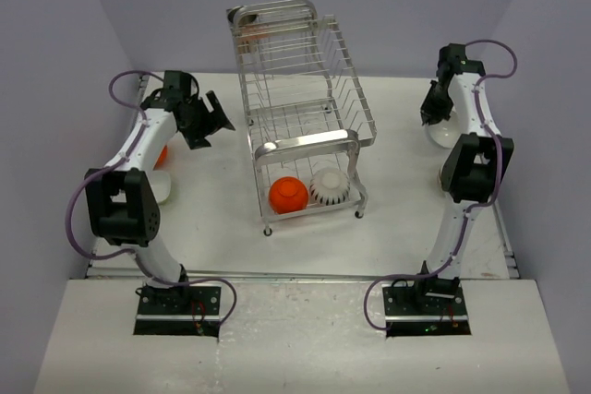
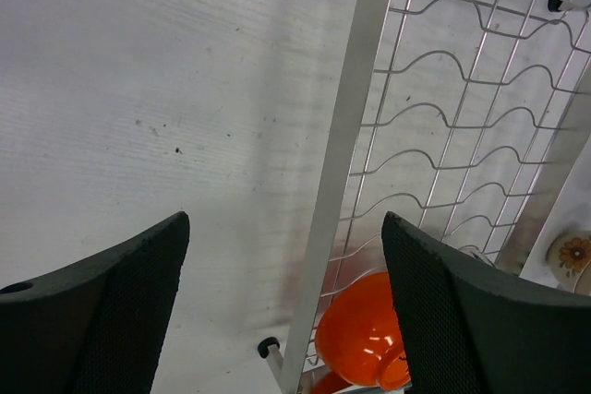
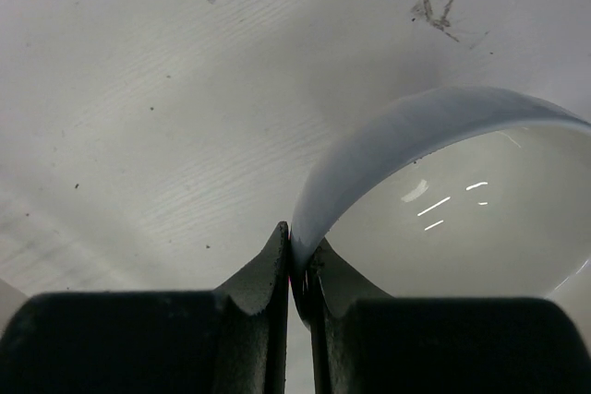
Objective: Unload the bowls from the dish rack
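- While its jaws stand wide apart with nothing between them, the left gripper hangs over the table, just left of the rack and clear of its wires.
- In the left wrist view, its two dark fingers frame bare tabletop and one flat shiny bar of the rack. Neither finger touches the metal.
- Past that bar, in the lower tier at the front, sits an orange bowl with its glossy outside showing.
- Just beside it on the right, in the same tier, is a ribbed bowl, white, with its ribbed outside toward the overhead camera.
- The right gripper is pinched tight on the rim of a white bowl, one finger inside the rim and one outside.
- That bowl is out of the rack, at the far right of the table and well apart from the wires. Whether its base rests on the tabletop I cannot tell.
- On the left side of the table, partly hidden by the left arm, lie a second orange bowl and, nearer the arm's base, a pale bowl.
- At the far left corner of the upper tier something dark and orange shows, too small to make out.
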Motion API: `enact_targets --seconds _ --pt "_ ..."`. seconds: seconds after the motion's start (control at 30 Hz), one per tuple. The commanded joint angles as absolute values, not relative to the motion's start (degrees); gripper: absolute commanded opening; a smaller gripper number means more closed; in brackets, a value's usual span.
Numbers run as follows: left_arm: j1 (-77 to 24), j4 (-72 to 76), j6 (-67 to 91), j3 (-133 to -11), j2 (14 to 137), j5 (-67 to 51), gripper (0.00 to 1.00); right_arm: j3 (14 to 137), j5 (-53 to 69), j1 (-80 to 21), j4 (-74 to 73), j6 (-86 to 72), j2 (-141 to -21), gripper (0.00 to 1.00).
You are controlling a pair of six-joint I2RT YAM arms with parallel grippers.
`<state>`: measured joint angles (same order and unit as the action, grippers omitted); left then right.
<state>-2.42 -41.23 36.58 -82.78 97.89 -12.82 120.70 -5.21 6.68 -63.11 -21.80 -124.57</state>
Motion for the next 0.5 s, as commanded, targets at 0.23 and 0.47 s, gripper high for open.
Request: enact_targets --seconds 0.23,0.47 --pt "-5.09 -42.36 39.55 -91.23 105.29 -13.97 0.84 120.14 -13.09 7.91 -64.25 -19.69 -128.40 0.00" --pt "-6.06 -43.50 39.46 -92.55 106.35 -14.24 0.84 122.61 -13.45 8.09 -65.13 -19.60 -131.92 0.00"
